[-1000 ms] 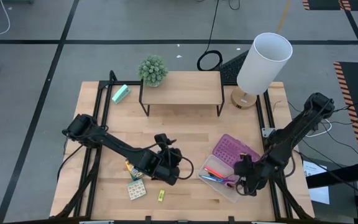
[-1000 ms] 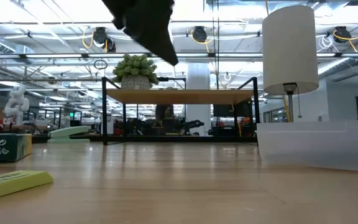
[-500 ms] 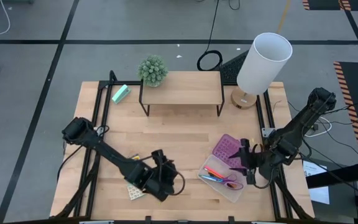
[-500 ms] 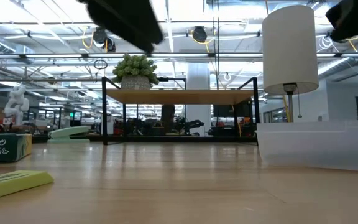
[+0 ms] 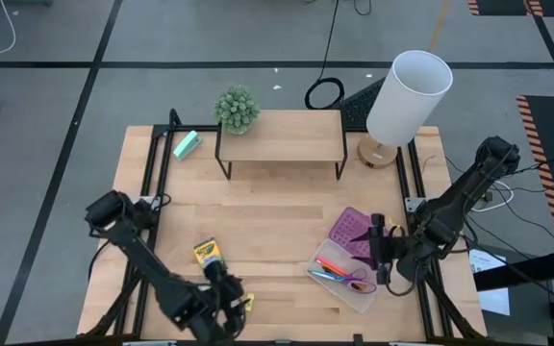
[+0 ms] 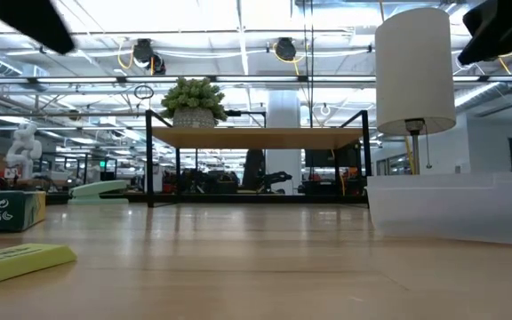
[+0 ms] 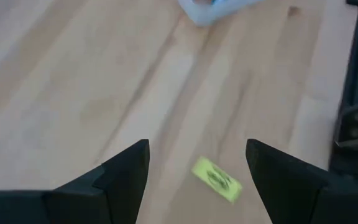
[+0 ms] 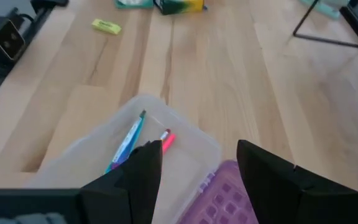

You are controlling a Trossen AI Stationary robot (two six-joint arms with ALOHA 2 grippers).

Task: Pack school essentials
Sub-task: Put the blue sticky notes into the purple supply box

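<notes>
The tiny yellow piece (image 7: 217,179) is a small flat yellow-green rectangle with faint printing, lying slantwise on the bare wood near the table's near edge, left of centre; it also shows in the right wrist view (image 8: 106,26). The yellow-green crayon box (image 5: 207,252) lies a little farther in and to the left, its dark end pointing toward the near edge, and in the low view a green carton (image 6: 7,212) sits at the left edge with a flat yellow-green slab (image 6: 20,262) nearer the camera. In the clear box (image 5: 352,295) at the near right lie pencils, an orange one (image 5: 331,266) and a pink one (image 8: 167,138), beside purple-handled scissors (image 5: 358,284); the purple lid (image 5: 358,232) leans against its far side. The left gripper (image 7: 197,163) hangs just above the near edge, its arm stretched from the far-left base, fingers spread wide with the yellow piece on the table well below them. The right gripper (image 8: 199,163) hovers at the box's right rim, arm bent inward, fingers likewise parted and empty.
</notes>
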